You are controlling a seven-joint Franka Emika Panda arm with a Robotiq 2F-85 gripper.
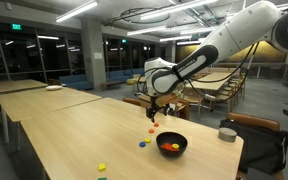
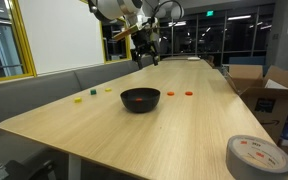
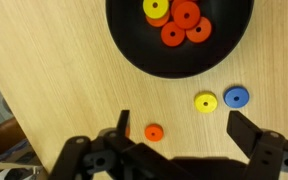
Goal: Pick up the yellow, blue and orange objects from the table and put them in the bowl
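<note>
Jaws: spread wide with nothing between them, hanging tips-down above the worktop [image 3: 44,70]. I take it they stand open because a loose piece is to be taken next.

Bowl: the black bowl [image 3: 131,42] sits just ahead of the jaws, beyond the tips. Any lift from here would be a short carry forward.

In the bowl: one yellow ring [image 3: 157,9] and a cluster of orange rings [image 3: 187,15] lie on its floor, touching one another. Part of the task looks done.

Orange disc: one of two loose orange discs [image 3: 153,132] lies flat on the worktop inside the span of the jaws, close beside one finger. It is well off the centre line.

Yellow disc: a yellow disc [image 3: 205,102] lies flat ahead of the jaws, between the tips and the bowl, nearer the opposite finger.

Blue disc: a blue disc [image 3: 236,97] lies just beside the yellow one, not touching it, almost in line with that same finger.

Far pieces: a yellow piece [image 2: 93,93] and a green piece [image 2: 79,98] lie well apart from the jaws, off to the right.

Step in hand: probably choosing and lining up over one of the four near discs.

Why care is needed: the discs are thin and flat, so the tips likely must come right down to the worktop. The yellow and blue pair sit close enough that closing on one may nudge the other.
</note>
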